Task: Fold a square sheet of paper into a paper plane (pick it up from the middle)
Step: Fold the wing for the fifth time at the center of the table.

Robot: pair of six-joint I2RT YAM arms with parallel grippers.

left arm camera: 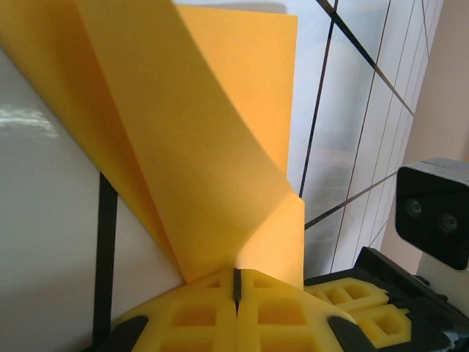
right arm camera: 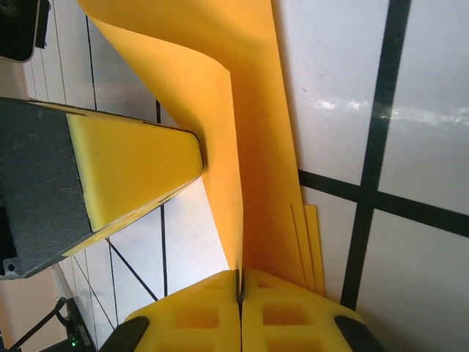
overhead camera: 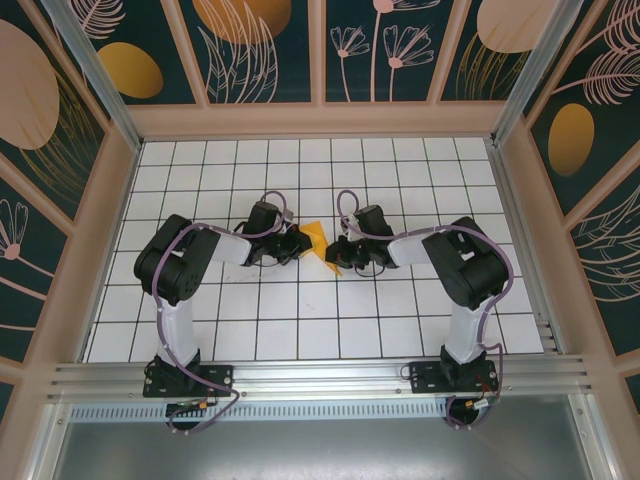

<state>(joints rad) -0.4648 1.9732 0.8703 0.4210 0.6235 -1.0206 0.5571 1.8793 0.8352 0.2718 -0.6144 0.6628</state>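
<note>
Left gripper [left arm camera: 236, 282]: yellow foam pads pressed flat together, and the sheet of paper [left arm camera: 212, 147] runs straight down into the seam, so it is clamped on the paper. Right gripper [right arm camera: 240, 286]: same story, pads closed with no gap and a paper edge pinched in the seam.

From the top camera I see both wrists meeting nose to nose at mid-counter, with the paper between them as a small orange-yellow pointed shape, lifted off the surface at its upper end. In the right wrist view one left finger [right arm camera: 132, 176] sits just beside the paper: a yellow wedge on a dark grainy backing. In the left wrist view the right arm's camera housing [left arm camera: 434, 209] shows at the far right, grey with two lenses.

Paper is thin, matte and plain. It curls in a smooth bend rather than lying flat, with one sharp crease, and a few stacked layer edges show near the right pads.

The counter [overhead camera: 300, 320] is glossy white with a dark square grid, and glare streaks show on it. A ribbed aluminium rail [overhead camera: 320, 375] at the near edge carries both bases. Arms are black and white with purple cables [overhead camera: 350, 205]. The walls [overhead camera: 270, 60] are dark teal panels with pale plant outlines and orange ovals, set in beige framing.
</note>
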